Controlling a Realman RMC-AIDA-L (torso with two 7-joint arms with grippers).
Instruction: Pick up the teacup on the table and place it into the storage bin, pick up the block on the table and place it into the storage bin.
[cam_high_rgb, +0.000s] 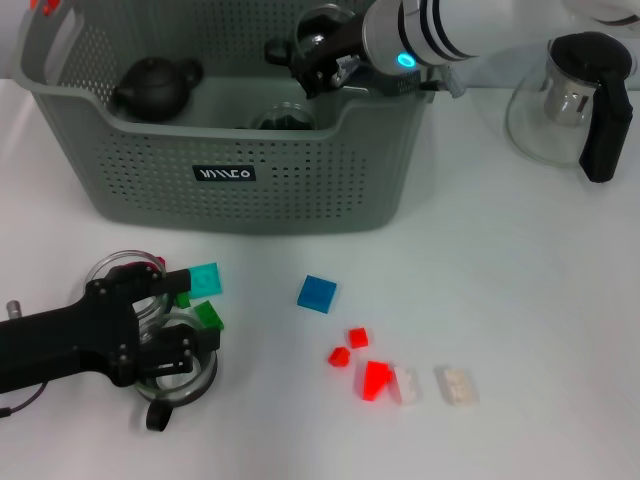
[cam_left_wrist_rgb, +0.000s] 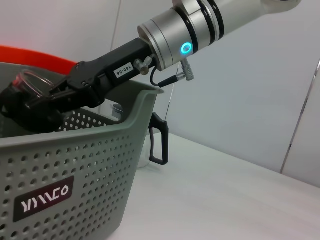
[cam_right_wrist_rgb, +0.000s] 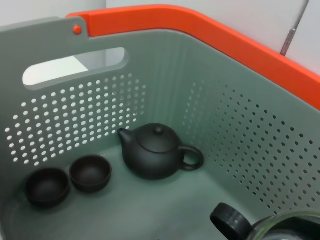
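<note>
The storage bin (cam_high_rgb: 230, 190) fills the upper left and centre of the head view: a grey-green plastic basket with rows of small holes in its walls, a black label with white lettering on the near side, and an orange strip along its rim in the right wrist view. Inside it sit a dark teapot (cam_right_wrist_rgb: 155, 157) and two small dark teacups (cam_right_wrist_rgb: 90, 173) side by side (a glass vessel with a black handle (cam_right_wrist_rgb: 265, 226) shows at the lower right of that view).

The right gripper (cam_high_rgb: 300, 55) reaches into the bin's right end at the top centre of the head view, clenched on a dark, glassy object I cannot identify.

The left gripper (cam_high_rgb: 180, 322) lies low at the lower left of the head view, over a glass lid (cam_high_rgb: 150, 330) on the table (cam_high_rgb: 540, 300), its fingers spread apart, beside a teal block (cam_high_rgb: 204, 280) and a green one (cam_high_rgb: 209, 316).

A blue block (cam_high_rgb: 317, 293) rests at the centre; red blocks (cam_high_rgb: 358, 352) and white ones (cam_high_rgb: 456, 386) lie lower right. A glass pitcher (cam_high_rgb: 565, 100) stands at the upper right.
</note>
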